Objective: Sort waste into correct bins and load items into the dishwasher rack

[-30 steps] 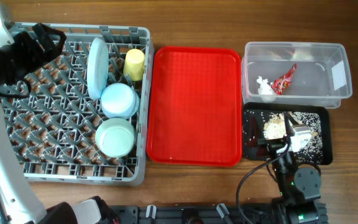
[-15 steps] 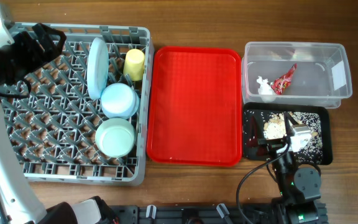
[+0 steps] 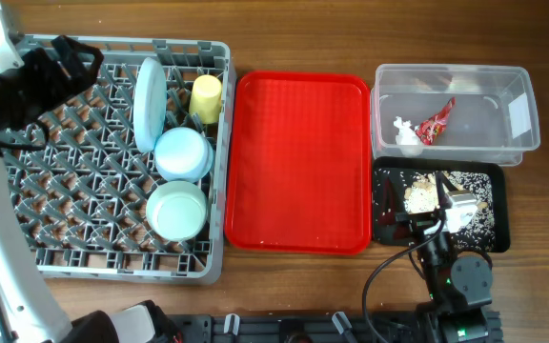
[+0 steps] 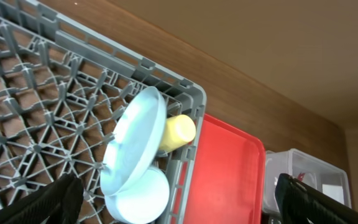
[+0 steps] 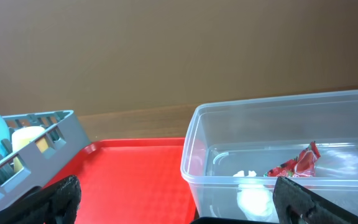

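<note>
Jaws wide, red tray (image 3: 301, 162) beside rack (image 3: 112, 270)

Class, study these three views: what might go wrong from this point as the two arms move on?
1. The light blue round plate stands on edge in the grey pegged plastic rack, beside the small yellow cup. A careless pass by the open left claw might topple it.
2. The open right claw sits over the shallow black rectangular tray of whitish rice-like scraps. A low withdrawal might sweep scraps onto the wooden table.
</note>
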Action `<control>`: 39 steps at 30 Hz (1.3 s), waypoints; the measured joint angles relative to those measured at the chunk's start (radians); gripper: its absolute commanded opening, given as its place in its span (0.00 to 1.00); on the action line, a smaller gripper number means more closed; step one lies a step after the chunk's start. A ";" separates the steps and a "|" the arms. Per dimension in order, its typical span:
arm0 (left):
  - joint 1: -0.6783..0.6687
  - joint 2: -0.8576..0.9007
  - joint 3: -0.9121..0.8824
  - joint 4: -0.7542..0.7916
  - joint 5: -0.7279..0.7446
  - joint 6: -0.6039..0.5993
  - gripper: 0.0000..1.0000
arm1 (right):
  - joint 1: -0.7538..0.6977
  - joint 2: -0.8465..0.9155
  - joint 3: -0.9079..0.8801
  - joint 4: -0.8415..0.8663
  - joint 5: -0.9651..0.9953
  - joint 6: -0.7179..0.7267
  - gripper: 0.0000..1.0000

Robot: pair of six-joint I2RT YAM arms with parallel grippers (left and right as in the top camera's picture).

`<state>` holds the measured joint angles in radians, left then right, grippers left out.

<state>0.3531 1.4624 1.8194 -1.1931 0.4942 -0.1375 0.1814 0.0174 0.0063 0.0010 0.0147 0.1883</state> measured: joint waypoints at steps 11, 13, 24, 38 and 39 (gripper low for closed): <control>-0.264 -0.311 -0.029 0.016 -0.235 0.005 1.00 | 0.000 0.000 0.000 0.000 0.000 0.000 1.00; -0.315 -0.397 -0.074 0.014 -0.270 0.005 1.00 | 0.000 0.000 0.000 0.000 0.000 0.000 1.00; -0.365 -0.906 -0.608 0.158 -0.344 0.005 1.00 | 0.000 -0.001 0.000 0.000 -0.001 0.000 1.00; -0.329 -1.357 -1.385 1.044 -0.352 0.002 1.00 | 0.000 -0.002 0.000 -0.001 -0.008 0.000 1.00; -0.321 -1.384 -1.429 1.092 -0.352 0.000 1.00 | 0.000 -0.002 0.000 0.000 -0.008 0.000 1.00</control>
<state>0.0322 0.0784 0.3901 -0.1013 0.1421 -0.1379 0.1814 0.0154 0.0063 0.0006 0.0071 0.1879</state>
